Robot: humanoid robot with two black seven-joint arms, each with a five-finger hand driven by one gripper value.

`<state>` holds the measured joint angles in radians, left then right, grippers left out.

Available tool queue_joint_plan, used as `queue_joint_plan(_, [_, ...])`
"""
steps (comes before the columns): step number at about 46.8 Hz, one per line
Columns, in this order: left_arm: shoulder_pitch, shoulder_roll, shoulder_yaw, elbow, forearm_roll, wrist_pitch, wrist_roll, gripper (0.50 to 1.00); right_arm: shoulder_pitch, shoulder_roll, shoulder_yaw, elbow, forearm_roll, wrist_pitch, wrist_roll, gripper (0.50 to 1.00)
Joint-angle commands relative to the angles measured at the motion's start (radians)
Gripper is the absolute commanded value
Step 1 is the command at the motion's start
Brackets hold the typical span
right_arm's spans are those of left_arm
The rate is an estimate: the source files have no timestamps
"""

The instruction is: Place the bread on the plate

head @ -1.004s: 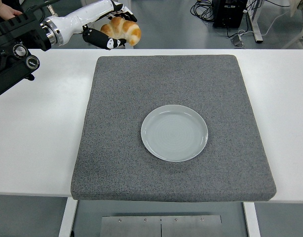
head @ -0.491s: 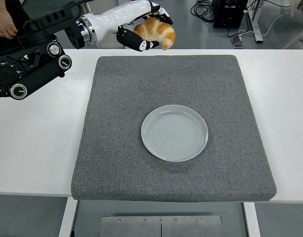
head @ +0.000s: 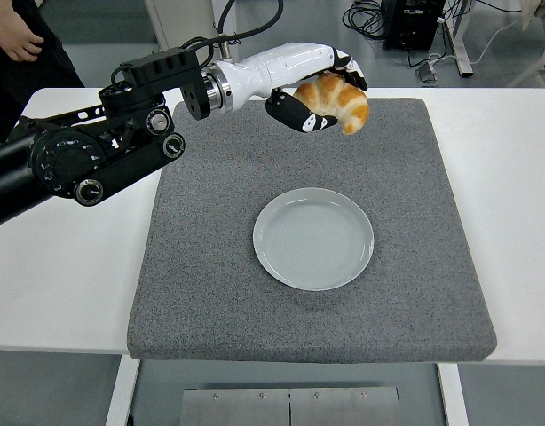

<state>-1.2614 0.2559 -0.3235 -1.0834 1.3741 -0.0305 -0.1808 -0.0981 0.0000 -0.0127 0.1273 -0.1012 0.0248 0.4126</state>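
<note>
Over the grey mat's (head: 210, 293) far edge, the left hand (head: 312, 89) has its fingers wrapped round the bread (head: 336, 100), held in the air; the plate (head: 313, 239) lies nearer the mat's middle, toward the table's (head: 68, 266) near edge from the bread, empty and waiting

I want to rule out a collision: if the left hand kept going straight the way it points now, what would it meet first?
Probably nothing soon. The left hand, gripping the bread, points rightward above the grey mat; that line looks free. The plate lies nearer the camera, though depth is unclear.
</note>
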Motion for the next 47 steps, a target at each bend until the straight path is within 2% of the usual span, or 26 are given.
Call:
queue_joint_plan(1, [0.003, -0.007, 0.009, 0.000, 0.002, 0.000, -0.002, 0.642, 0.000, 0.000, 0.000, 0.000, 0.000, 0.000, 0.000, 1.000])
queue_joint_plan(21, [0.048, -0.021, 0.055, -0.010, 0.031, 0.001, -0.005, 0.643, 0.000, 0.000, -0.001, 0.000, 0.000, 0.000, 0.000, 1.000])
queue_joint_plan(47, [0.102, -0.018, 0.129, -0.020, 0.072, 0.006, -0.042, 0.643, 0.000, 0.000, 0.000, 0.000, 0.000, 0.000, 0.000, 1.000])
